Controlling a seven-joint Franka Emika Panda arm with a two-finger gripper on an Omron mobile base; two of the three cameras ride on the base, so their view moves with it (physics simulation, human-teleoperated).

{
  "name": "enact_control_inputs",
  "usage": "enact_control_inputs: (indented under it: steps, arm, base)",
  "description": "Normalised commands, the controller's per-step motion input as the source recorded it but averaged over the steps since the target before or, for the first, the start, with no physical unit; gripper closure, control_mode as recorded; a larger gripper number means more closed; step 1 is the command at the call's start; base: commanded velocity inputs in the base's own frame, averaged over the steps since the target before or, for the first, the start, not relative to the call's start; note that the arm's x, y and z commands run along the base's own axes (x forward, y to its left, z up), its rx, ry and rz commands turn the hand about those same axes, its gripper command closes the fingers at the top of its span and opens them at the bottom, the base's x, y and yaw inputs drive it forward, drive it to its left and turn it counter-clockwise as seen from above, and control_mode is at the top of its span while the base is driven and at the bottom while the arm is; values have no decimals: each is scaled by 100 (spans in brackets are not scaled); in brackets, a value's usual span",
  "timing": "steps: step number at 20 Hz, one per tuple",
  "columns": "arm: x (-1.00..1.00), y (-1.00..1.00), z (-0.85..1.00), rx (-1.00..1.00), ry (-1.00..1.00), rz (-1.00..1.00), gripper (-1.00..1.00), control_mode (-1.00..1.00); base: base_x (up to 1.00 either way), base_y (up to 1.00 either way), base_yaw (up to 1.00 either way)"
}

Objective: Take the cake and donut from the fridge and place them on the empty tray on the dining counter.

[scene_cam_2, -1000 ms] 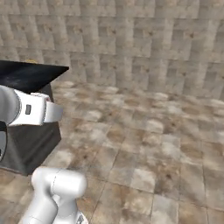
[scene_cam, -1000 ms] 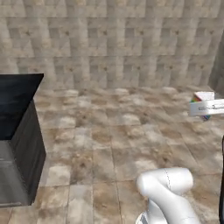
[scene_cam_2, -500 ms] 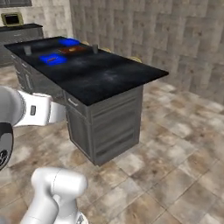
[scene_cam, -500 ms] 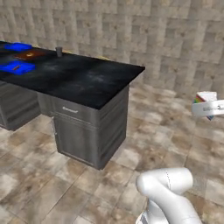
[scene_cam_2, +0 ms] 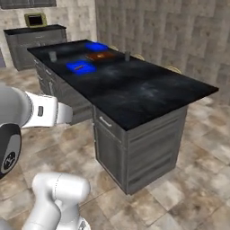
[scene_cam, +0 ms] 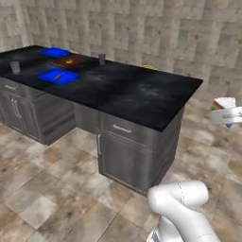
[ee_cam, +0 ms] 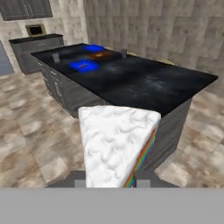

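My claw (ee_cam: 109,179) is clenched on the cake (ee_cam: 116,146), a wedge with rippled white icing and rainbow layers down its right side. In the hand view the slice rises from between my 2 dark finger tips (ee_cam: 76,180) at 6 o'clock and covers the middle of the frame. In the left base view the same cake (scene_cam: 223,105) shows at 3 o'clock, at the right edge, held up in the air over the tiled floor (scene_cam: 52,189), well clear of the counter.

Beyond the slice stands the dining counter (ee_cam: 144,85), a long island with a glossy black marbled top and grey drawer fronts, its near corner pointing toward me. On its far end, toward 11 o'clock in the hand view, lie 2 blue trays and a brown one between them. The nearer blue tray (ee_cam: 84,65) has something small and dark on it that I cannot make out. The farther blue tray (ee_cam: 93,47) lies by the far edge. The brown tray (ee_cam: 99,55) sits just beside it. A small grey cup (ee_cam: 55,57) stands near the left edge of the top, and a second cup (ee_cam: 124,53) stands at the right of the brown tray.

Past the island, at 10 o'clock in the hand view, a grey cabinet run (ee_cam: 37,50) stands against the stone wall (ee_cam: 166,30).
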Motion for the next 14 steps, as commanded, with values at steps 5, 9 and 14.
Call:
enact_control_inputs:
  steps: [5, 9, 14]
  arm:
    - [0, 0, 0, 0, 0, 0, 100, 100]
    - [0, 0, 0, 0, 0, 0, 100, 100]
    - [0, 0, 0, 0, 0, 0, 100, 100]
  base:
    - [68, -23, 46]
    - [3, -96, 64]
    - [-41, -100, 24]
